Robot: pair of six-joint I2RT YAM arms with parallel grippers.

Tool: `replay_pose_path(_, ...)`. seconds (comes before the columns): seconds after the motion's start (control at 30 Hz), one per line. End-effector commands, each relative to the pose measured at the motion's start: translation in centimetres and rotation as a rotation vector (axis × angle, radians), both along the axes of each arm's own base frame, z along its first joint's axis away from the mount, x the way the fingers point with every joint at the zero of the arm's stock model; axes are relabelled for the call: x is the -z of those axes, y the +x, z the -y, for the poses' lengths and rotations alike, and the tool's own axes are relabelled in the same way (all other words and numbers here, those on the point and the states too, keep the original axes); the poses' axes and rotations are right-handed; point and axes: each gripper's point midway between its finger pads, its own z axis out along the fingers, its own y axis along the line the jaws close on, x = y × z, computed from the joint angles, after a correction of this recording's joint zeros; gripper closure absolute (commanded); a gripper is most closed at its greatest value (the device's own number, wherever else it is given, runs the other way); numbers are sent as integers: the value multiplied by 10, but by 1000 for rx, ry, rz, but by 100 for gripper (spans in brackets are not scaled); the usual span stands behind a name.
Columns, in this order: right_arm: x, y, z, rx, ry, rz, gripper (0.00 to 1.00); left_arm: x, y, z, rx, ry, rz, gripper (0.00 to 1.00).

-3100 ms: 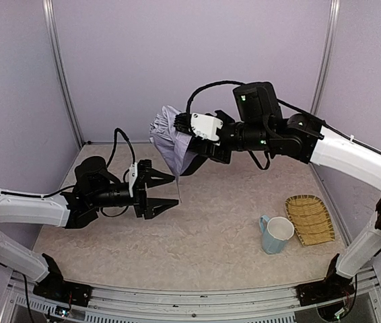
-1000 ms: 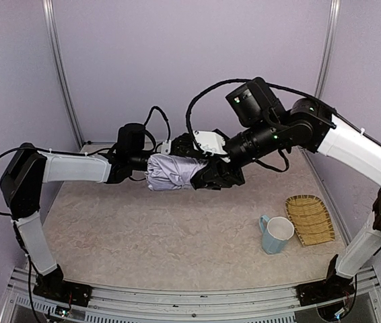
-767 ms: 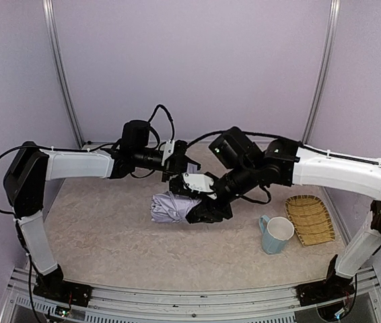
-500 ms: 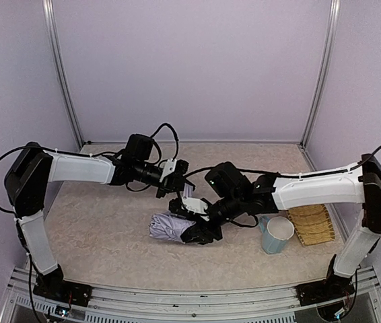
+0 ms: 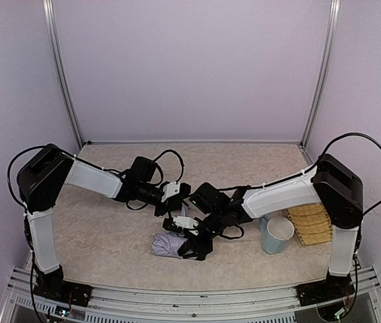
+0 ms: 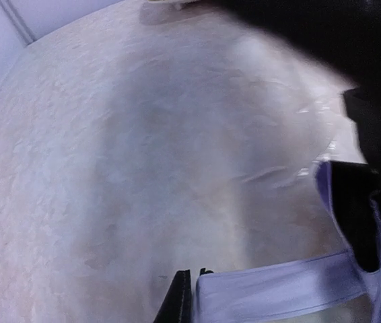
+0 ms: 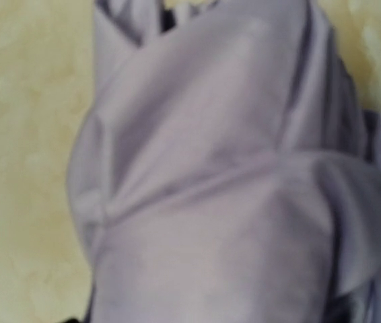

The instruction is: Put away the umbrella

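Lowered from mid-air, the umbrella [image 5: 167,243] now lies bundled on the table [image 5: 96,235] near its front edge. The right gripper [image 5: 192,245] is clamped on one end, its arm stretched low. Just behind, the left gripper [image 5: 178,199] hovers above the bundle, and its jaws are almost shut.

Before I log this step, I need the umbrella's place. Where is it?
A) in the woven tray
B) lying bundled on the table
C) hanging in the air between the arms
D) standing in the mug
B: the umbrella lies bundled on the table near the front, the right gripper at its end; the woven tray and the mug sit apart, off to the right.
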Motion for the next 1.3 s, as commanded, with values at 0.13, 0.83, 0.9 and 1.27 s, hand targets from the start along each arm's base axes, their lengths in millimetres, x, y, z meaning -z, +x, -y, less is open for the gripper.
replay_pose_path(0.13, 84, -97, 110, 51, -558, -454, 100, -130, 140, -43, -632, -291, 306, 42)
replay_pose_path(0.83, 95, -81, 111, 139, -467, -631, 100, -116, -211, -58, -37, -144, 118, 39)
replay_pose_path(0.9, 97, -79, 113, 141, -481, -624, 100, -85, -213, -56, -5, -26, 155, 33)
replay_pose_path(1.27, 92, -67, 108, 139, -478, -582, 100, -8, -183, -36, 31, 212, 292, 18)
